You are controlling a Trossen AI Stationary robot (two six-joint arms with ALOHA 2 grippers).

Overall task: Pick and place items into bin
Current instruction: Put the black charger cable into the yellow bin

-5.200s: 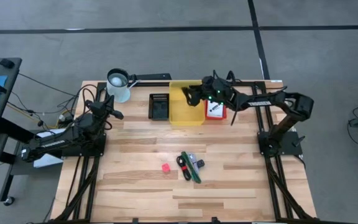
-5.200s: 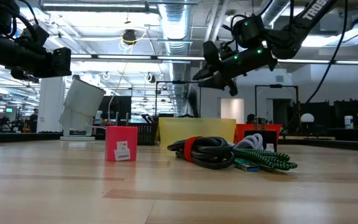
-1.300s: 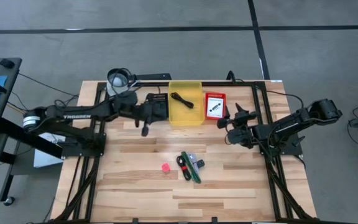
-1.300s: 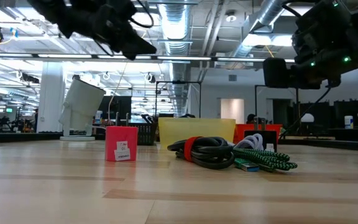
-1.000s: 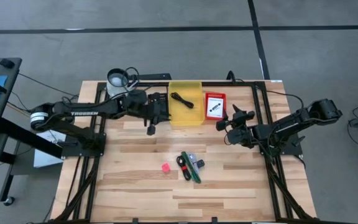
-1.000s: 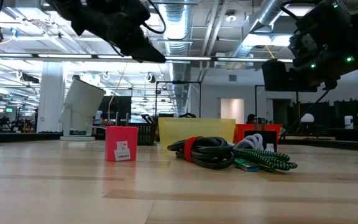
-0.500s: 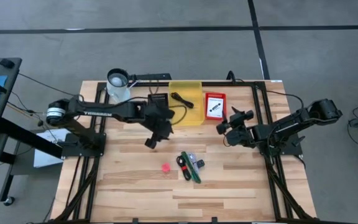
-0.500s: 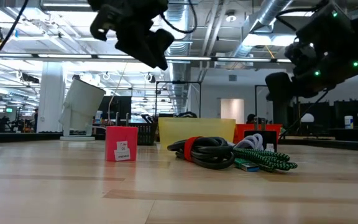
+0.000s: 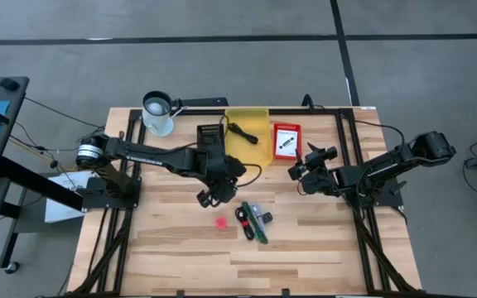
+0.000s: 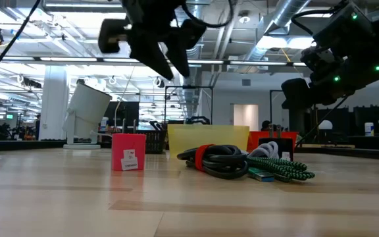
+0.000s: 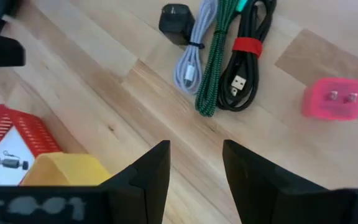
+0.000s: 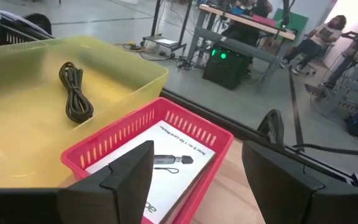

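Wood worktop (image 9: pixel 321 248): it holds the bins along the far edge and a small pile of items near the middle.
What changed: the left hand (image 9: pixel 206 197) was up by the far edge next to the yellow bin (image 9: pixel 247 139) a second ago. It has swung out and now hangs over the middle of the worktop.
Left hand: its fingers are apart and hold nothing. They opened wider in the last second.
Right hand (image 9: pixel 298 174): it has stayed put near the right side, just in front of the red basket (image 9: pixel 286 141). Its fingers are wide apart and empty.
In the bin: one black cable (image 9: pixel 241 132) lies in the yellow bin already.
Still out: a black coiled cable (image 11: pixel 248 53) with a red band, a green cable (image 11: pixel 217 62), a pale grey cable (image 11: pixel 193 55) and a small black plug (image 11: pixel 176 23) lie together. The pink plug block (image 9: pixel 220 223) sits just beside them, toward the left.
What it means: my guess is the left hand is lining up for its next pick, the pink block or the pile.
Writing: the card in the red basket has a small picture and a line of print, too small to read.
Labels: the arm's white lettering cannot be read here.
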